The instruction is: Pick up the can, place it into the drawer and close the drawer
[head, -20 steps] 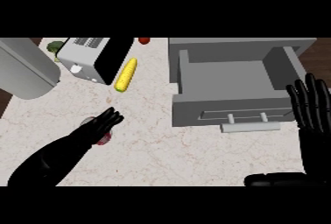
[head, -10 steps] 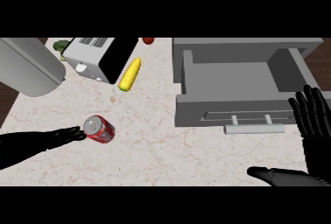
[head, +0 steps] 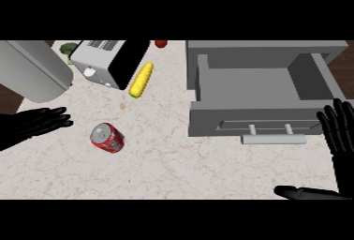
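- Red can (head: pixel 108 138) with a silver top, standing upright on the marbled counter (head: pixel 173 168).
- Left hand (head: pixel 38 124) at 9 o'clock of the can, just beside it and apart, fingers spread and released, grasping nothing.
- Right hand (head: pixel 340 126) upright at the right edge, at 3 o'clock of the drawer (head: pixel 262 101), fingers straight and released.
- Grey drawer pulled open at 2 o'clock of the can, well apart, handle (head: pixel 273 137) facing 6 o'clock.
- Yellow corn (head: pixel 141 80) at 1 o'clock of the can, beside a toaster (head: pixel 110 61).
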Motion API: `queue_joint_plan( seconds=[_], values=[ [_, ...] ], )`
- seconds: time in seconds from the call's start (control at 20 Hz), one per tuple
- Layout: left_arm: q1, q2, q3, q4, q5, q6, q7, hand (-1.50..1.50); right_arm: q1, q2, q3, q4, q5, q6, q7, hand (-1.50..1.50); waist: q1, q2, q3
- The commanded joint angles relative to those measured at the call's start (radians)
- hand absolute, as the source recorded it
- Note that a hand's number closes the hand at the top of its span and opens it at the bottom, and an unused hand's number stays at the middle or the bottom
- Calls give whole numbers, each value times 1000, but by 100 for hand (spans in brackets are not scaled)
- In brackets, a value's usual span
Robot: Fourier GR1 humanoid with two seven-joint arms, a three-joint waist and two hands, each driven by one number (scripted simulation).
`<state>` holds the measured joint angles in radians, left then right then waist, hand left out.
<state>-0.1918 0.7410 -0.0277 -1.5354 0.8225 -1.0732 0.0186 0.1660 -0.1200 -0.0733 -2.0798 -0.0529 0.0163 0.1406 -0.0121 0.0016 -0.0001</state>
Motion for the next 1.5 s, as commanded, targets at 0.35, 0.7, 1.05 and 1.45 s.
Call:
queue_joint_plan(
  seconds=[0.35, 0.7, 1.05, 1.45],
  values=[
    [-111, -106, 40, 174, -121, -157, 21, -150, 17, -27, -86, 95, -41, 79, -99, -150, 5, 0, 0],
    [-80, -264, 51, 179, -308, -150, -26, -150, 46, -16, -97, 29, -41, 83, -77, -150, 7, -1, 0],
    [-138, -325, 126, 311, -523, -198, -157, -150, 39, 21, -70, 47, -11, 71, -74, -150, 1, 3, -2],
    [-180, -376, 97, 377, -746, -109, -321, -150, 51, -2, -104, -7, -62, 104, -32, -150, -8, 3, -2]
  ],
)
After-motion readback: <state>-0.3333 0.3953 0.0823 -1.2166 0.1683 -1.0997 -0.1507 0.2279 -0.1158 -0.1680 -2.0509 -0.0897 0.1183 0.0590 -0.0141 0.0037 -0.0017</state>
